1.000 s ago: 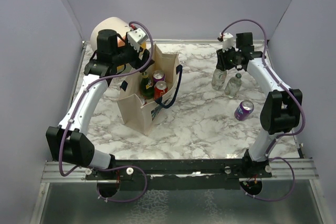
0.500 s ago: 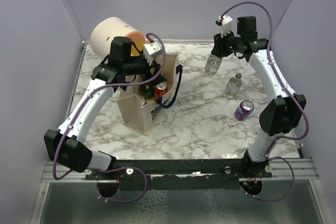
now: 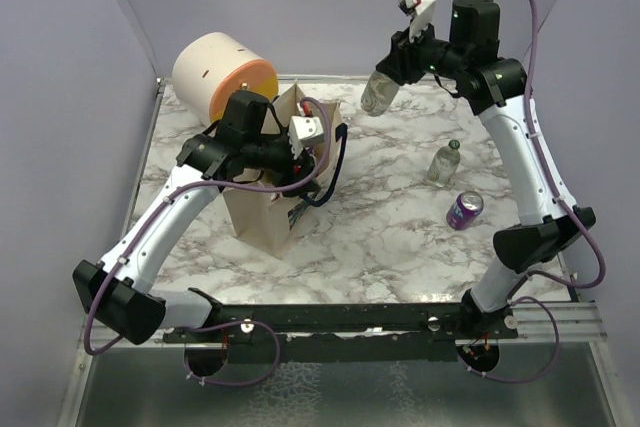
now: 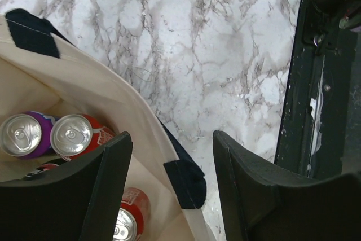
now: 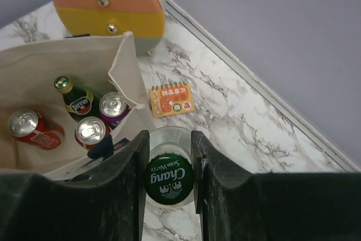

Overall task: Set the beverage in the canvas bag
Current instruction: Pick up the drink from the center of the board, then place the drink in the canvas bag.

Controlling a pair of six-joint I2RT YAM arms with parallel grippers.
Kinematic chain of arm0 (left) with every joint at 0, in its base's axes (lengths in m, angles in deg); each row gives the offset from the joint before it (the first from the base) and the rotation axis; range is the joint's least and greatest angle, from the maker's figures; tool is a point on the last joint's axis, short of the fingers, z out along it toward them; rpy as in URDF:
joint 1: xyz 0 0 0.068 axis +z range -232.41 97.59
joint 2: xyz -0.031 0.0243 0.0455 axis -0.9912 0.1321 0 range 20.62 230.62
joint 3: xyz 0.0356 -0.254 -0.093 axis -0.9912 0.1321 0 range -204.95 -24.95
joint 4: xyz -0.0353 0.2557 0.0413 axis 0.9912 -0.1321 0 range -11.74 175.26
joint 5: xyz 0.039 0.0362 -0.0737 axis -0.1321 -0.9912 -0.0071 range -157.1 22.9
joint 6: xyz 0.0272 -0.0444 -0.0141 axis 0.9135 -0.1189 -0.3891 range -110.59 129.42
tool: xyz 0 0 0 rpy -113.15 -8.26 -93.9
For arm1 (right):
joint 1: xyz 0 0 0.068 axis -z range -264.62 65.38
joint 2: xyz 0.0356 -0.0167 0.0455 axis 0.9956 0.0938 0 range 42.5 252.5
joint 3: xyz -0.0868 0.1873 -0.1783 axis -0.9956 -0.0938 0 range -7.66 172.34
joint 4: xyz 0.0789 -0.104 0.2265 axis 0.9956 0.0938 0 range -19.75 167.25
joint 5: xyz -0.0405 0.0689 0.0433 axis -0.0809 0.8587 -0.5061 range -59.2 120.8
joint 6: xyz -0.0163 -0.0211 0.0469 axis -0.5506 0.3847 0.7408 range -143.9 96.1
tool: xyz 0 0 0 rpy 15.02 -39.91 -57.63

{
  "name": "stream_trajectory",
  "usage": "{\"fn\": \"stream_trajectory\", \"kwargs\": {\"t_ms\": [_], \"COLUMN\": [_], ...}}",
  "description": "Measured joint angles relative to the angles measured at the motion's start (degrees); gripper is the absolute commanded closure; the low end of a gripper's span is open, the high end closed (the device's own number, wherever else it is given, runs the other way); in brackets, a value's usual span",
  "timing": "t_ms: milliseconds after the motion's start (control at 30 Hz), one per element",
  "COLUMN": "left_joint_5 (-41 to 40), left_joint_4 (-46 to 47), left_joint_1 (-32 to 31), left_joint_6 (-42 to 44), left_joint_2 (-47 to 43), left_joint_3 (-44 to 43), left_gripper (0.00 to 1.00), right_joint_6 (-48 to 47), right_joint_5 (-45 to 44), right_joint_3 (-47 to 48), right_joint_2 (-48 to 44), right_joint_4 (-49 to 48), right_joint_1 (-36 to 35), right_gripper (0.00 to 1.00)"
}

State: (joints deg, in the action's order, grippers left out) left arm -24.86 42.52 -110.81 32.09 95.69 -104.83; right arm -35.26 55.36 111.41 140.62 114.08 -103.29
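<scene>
Raised, right fingers (image 5: 128, 187) grip soda bottle (image 5: 169, 176); left fingers (image 4: 111, 187) spread astride can-filled canvas bag (image 4: 107, 86).

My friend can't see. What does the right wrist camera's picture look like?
The right tool grips a clear bottle with a green cap, seen from above. Beyond it, the open canvas bag holds three cans and a green bottle, with a small orange notepad on the marble table beside it and a cream-and-orange drum behind.

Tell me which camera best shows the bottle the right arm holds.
Top external: the whole clear bottle hangs from the right end effector. Right wrist shows mostly its green cap; left wrist misses it.
</scene>
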Motion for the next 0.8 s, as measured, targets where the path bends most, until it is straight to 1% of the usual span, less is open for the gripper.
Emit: {"fn": "stream_trajectory", "kwargs": {"t_ms": [300, 467, 667, 700, 800], "left_joint_5": [-0.26, -0.57, -0.72, -0.72, -0.70], "left_joint_4": [-4.09, -4.90, -5.40, -5.38, -4.81], "left_joint_1": [-2.49, -2.60, -2.60, -2.69, -2.75], "left_joint_6": [4.44, 6.05, 9.07, 11.63, 12.28], "left_joint_2": [-1.07, -1.99, -3.17, -4.13, -4.37], "left_joint_3": [1.90, 2.89, 4.48, 6.10, 6.80], "left_gripper": [0.57, 0.68, 0.74, 0.75, 0.76], "right_joint_6": [1.79, 3.10, 5.14, 5.88, 6.27], "right_joint_5": [-0.02, 0.00, 1.36, 1.97, 2.34], "right_joint_3": [4.90, 6.78, 7.43, 7.41, 7.34], "right_joint_2": [-1.27, -1.18, 0.68, 3.23, 4.44], "right_joint_4": [0.04, 0.02, -1.20, -1.81, -2.19], "right_joint_1": [-6.64, -11.91, -15.96, -17.05, -17.49], "right_gripper": [0.99, 0.99, 0.99, 0.99, 0.99]}}
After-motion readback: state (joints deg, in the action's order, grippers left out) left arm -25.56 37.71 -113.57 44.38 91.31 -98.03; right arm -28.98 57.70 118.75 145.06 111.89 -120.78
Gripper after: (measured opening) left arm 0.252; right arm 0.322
